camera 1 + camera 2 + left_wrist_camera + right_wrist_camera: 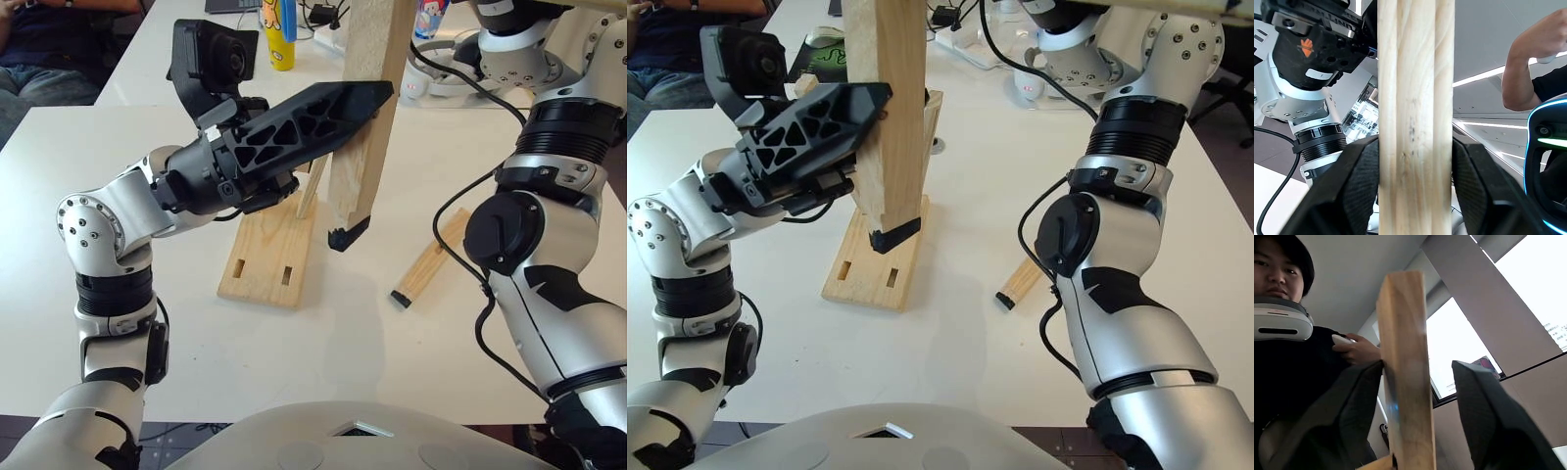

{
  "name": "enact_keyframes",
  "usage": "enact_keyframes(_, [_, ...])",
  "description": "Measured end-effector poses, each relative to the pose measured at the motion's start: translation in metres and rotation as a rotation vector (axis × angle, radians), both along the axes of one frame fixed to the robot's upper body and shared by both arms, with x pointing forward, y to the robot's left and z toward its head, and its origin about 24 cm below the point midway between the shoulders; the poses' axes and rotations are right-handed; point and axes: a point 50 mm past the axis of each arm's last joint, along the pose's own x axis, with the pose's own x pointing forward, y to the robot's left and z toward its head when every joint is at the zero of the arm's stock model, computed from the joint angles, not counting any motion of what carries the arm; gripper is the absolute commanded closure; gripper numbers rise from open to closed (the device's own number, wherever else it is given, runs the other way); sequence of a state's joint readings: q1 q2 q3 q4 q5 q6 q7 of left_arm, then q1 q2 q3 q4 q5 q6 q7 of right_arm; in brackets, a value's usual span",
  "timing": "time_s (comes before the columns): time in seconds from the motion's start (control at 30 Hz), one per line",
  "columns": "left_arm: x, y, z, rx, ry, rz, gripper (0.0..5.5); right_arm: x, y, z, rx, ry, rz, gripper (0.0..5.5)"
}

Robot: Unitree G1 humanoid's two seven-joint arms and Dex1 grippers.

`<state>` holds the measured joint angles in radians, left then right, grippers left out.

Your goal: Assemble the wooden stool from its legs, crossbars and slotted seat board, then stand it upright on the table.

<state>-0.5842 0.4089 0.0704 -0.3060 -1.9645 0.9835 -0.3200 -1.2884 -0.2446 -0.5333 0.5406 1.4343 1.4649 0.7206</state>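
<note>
From the head camera, the left gripper (375, 100), a black plastic claw with a lattice of triangular holes, is clamped on the side of a pale wooden leg (364, 166). The leg stands nearly upright above the white table (294, 352). It is square-cut with a fine straight grain and ends in a black cap (348, 235). The cap hangs in the air well above the seat board (263, 262), not touching it. The seat board lies flat on the table, a smooth plank with two small rectangular slots. A loose stick (433, 262) with a black tip lies on the table to the right, well apart from the board. A yellow bottle (281, 34) at the back carries print too small to read.

In the left wrist view, matte black fingers (1354, 196) press on both sides of the leg, whose grain runs lengthwise in bands.

In the right wrist view, the right gripper (1418, 369) sits around the leg's upper end. One finger lies against the wood and the other stands clear, so the hold is loose.
</note>
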Motion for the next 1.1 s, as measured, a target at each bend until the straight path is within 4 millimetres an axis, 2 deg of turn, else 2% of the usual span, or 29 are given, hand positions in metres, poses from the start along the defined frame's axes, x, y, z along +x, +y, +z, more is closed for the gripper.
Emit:
enact_keyframes(0.1, [0.001,0.0,-0.001,0.001,0.006,-0.007,3.39,-0.001,0.001,0.001,0.011,-0.001,0.015,3.95])
enact_keyframes(0.37, [0.001,0.004,-0.001,-0.004,0.005,-0.024,3.39,-0.003,0.003,0.002,0.015,-0.002,0.029,4.0])
enact_keyframes(0.43, [0.002,0.004,-0.001,-0.004,0.008,-0.023,2.81,-0.003,0.003,0.002,0.014,0.0,0.027,4.09])
enact_keyframes(0.5, [0.004,0.006,-0.003,0.031,0.016,0.014,2.55,-0.003,0.001,0.003,0.017,-0.002,0.024,4.35])
enact_keyframes(0.6, [0.005,0.007,-0.003,0.043,0.018,0.033,2.11,-0.002,0.001,0.004,0.022,0.002,0.005,4.42])
enact_keyframes(0.73, [0.008,0.009,-0.003,0.048,0.025,0.07,2.05,0.003,-0.004,0.006,0.035,0.004,-0.064,4.42])
enact_keyframes(0.83, [0.012,0.019,-0.004,0.059,0.022,0.147,2.05,0.009,-0.012,0.003,-0.002,-0.007,-0.18,4.43])
enact_keyframes(0.97, [0.024,0.042,-0.016,0.106,0.045,0.352,2.05,0.02,-0.03,-0.003,-0.108,-0.084,-0.426,4.43])
enact_keyframes(1.1, [0.029,0.058,-0.028,0.161,0.05,0.531,2.05,0.022,-0.032,-0.002,-0.293,-0.289,-0.774,4.43])
